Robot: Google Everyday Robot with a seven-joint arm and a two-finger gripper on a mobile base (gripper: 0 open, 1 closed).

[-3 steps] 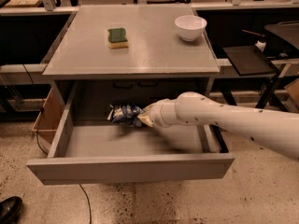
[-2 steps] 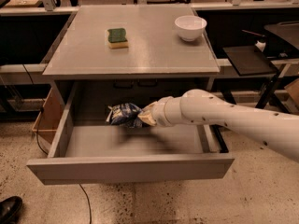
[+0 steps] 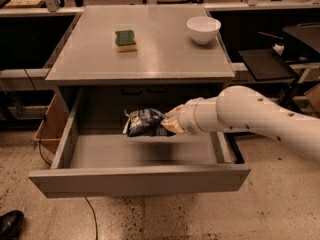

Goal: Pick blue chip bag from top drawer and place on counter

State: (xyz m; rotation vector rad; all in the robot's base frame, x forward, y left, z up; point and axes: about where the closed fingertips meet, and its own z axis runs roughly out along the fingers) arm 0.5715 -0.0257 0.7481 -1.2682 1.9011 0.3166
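Observation:
The blue chip bag is a crumpled dark blue foil bag with white markings, held in the air above the floor of the open top drawer. My gripper is shut on the bag's right end, with the white arm reaching in from the right. The bag casts a shadow on the drawer floor below it. The counter is the flat grey tabletop directly above the drawer.
A green-and-yellow sponge lies on the counter at centre left. A white bowl stands at its back right. A black side tray sits to the right. A cardboard box stands left of the drawer. A shoe is at bottom left.
The gripper has lifted the blue chip bag a little higher off the drawer floor; the arm has risen slightly with it.

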